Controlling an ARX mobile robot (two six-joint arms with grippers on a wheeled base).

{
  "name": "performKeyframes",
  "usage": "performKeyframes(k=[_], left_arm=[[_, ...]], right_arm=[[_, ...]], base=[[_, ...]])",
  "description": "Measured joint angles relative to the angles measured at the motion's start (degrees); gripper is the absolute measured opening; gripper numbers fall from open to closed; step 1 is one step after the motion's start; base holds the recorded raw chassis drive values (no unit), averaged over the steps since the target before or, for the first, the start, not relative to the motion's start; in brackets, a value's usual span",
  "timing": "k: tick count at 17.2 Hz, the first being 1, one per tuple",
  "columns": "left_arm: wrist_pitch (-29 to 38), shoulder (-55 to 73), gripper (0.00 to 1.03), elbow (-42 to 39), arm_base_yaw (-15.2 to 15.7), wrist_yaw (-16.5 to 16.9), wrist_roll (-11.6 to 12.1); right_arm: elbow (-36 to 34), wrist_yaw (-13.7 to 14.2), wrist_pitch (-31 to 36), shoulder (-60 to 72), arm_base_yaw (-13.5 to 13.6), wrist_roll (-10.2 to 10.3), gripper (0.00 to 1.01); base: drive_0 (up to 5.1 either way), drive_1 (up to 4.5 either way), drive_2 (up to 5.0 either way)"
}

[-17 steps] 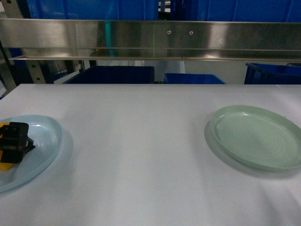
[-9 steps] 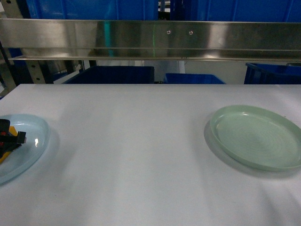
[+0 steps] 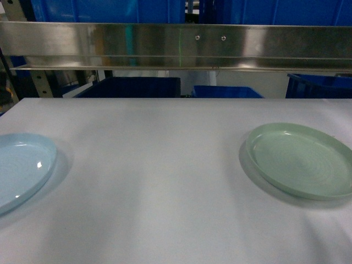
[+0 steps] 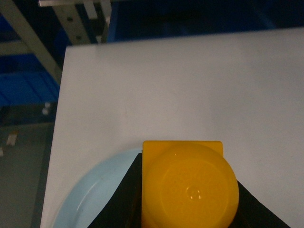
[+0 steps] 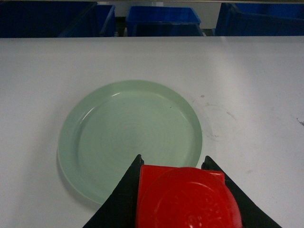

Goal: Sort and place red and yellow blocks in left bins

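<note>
The yellow block (image 4: pixel 187 190) fills the bottom of the left wrist view, and my left gripper (image 4: pixel 187 166) is shut on it between black fingers (image 4: pixel 130 190). It hangs in front of the right part of a pale blue plate (image 4: pixel 90 199) by the table's left edge. My right gripper (image 5: pixel 174 167) is shut on the red block (image 5: pixel 185 199), just in front of a green plate (image 5: pixel 128 133). Neither gripper appears in the head view. Blue crates (image 3: pixel 132 87) stand beyond the table's far edge, and a blue shape (image 4: pixel 26 90) lies off its left side.
In the head view the pale blue plate (image 3: pixel 16 170) lies at the left edge and the green plate (image 3: pixel 300 159) at the right, both bare. A steel shelf rail (image 3: pixel 176 47) runs above the far edge. More blue crates (image 5: pixel 161 19) show behind.
My left gripper with the yellow block has slid left off the pale blue plate and out of the head view. That plate has shifted slightly left. The green plate has not moved.
</note>
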Motion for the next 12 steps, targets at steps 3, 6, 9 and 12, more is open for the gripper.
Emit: performKeyframes(k=[3, 6, 9, 12], left_arm=[[-6.6, -7.8, 0.27, 0.1, -1.4, 3.6, -2.6], [-11.4, -14.8, 0.27, -4.0, -1.7, 5.3, -3.6], [-11.1, -21.0, 0.27, -8.3, -0.2, 5.1, -2.8], [-11.8, -24.0, 0.27, -11.8, 0.1, 4.8, -1.9]], right_arm=[[0.0, 0.0, 0.0, 0.0, 0.0, 0.0, 0.28], [0.0, 0.0, 0.0, 0.0, 0.0, 0.0, 0.28], [0.0, 0.0, 0.0, 0.0, 0.0, 0.0, 0.28], [0.0, 0.0, 0.0, 0.0, 0.0, 0.0, 0.28]], base=[[0.0, 0.00, 0.0], [0.0, 0.00, 0.0], [0.0, 0.00, 0.0], [0.0, 0.00, 0.0]])
